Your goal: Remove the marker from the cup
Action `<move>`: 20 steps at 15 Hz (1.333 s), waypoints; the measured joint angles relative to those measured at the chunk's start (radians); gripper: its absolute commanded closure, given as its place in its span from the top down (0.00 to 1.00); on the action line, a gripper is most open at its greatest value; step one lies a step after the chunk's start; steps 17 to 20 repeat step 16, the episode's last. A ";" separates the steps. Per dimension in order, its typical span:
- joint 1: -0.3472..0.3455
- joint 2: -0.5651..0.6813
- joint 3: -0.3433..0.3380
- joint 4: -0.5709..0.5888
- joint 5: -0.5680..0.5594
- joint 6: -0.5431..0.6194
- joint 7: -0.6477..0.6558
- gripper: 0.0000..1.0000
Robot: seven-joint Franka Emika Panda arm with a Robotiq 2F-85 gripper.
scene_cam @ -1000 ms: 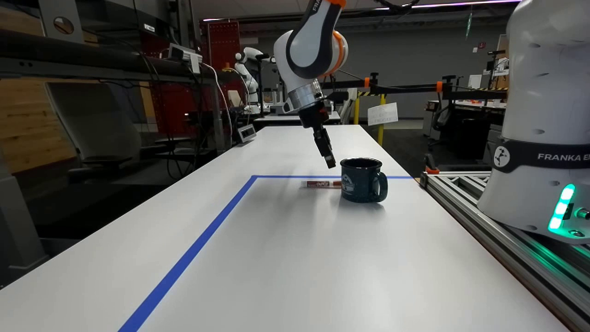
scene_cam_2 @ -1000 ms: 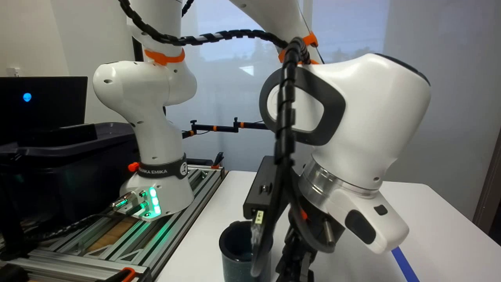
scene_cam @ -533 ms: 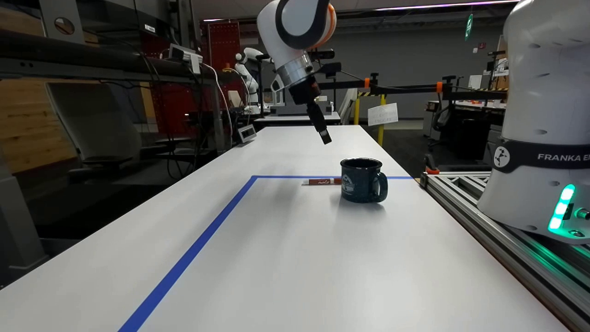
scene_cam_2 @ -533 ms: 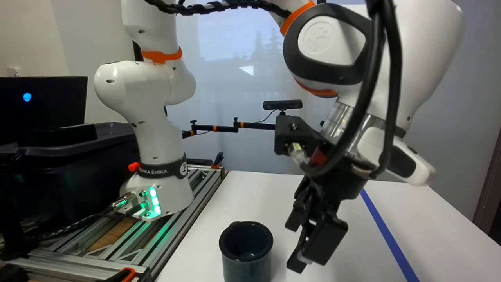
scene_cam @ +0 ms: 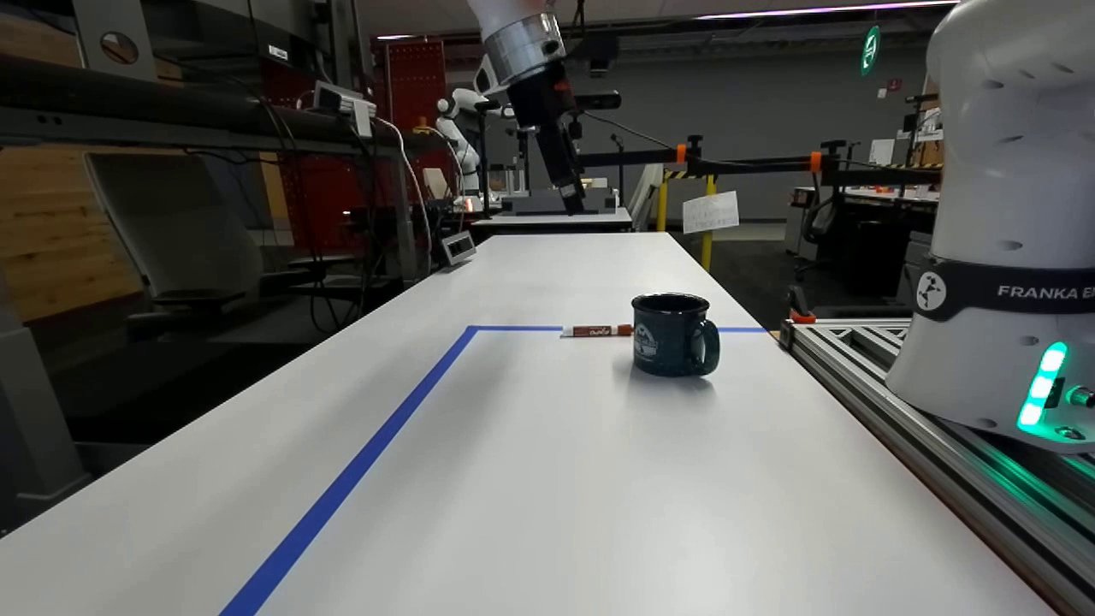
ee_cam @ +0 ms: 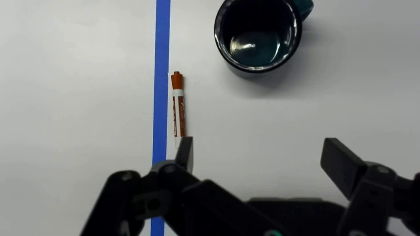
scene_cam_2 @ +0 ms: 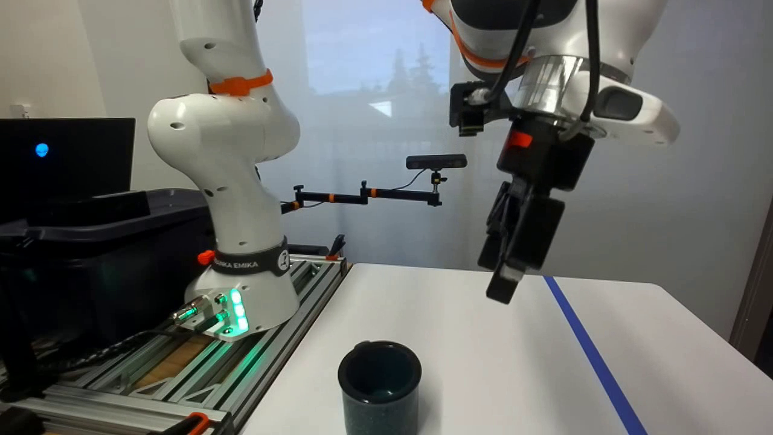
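- Marker [ee_cam: 179, 111] lies flat on the table [ee_cam: 262, 124], outside the cup [ee_cam: 257, 52]; wrist view shows a clear gap between the two.
- It runs along the tape [ee_cam: 161, 85], just beside it; whether they touch, cannot tell. Lying on its side is probably its steadiest pose, though a nudge could roll it.
- Cup stands upright, handle [ee_cam: 305, 7] on the side away from the marker; nothing shows in the visible part of its inside. Judgement: removal looks done.
- Gripper [ee_cam: 259, 154]: jaws wide apart, nothing between them. In both exterior views it hangs well above the table. Likely reason: unloaded and this high, it can clear cup and marker without knocking either.
- Marker vs. gripper: marker is below, off to one side of the gap. In the wrist view its capless end passes behind one fingertip [ee_cam: 185, 152]; the rest reaches ahead.
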 measured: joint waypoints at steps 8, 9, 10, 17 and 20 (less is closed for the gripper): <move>0.024 -0.115 0.036 -0.062 -0.011 0.095 0.095 1.00; 0.024 -0.116 0.036 -0.064 -0.011 0.097 0.096 1.00; 0.024 -0.116 0.036 -0.065 -0.011 0.098 0.096 1.00; 0.024 -0.116 0.035 -0.066 -0.011 0.100 0.097 1.00; 0.024 -0.116 0.035 -0.066 -0.011 0.100 0.097 1.00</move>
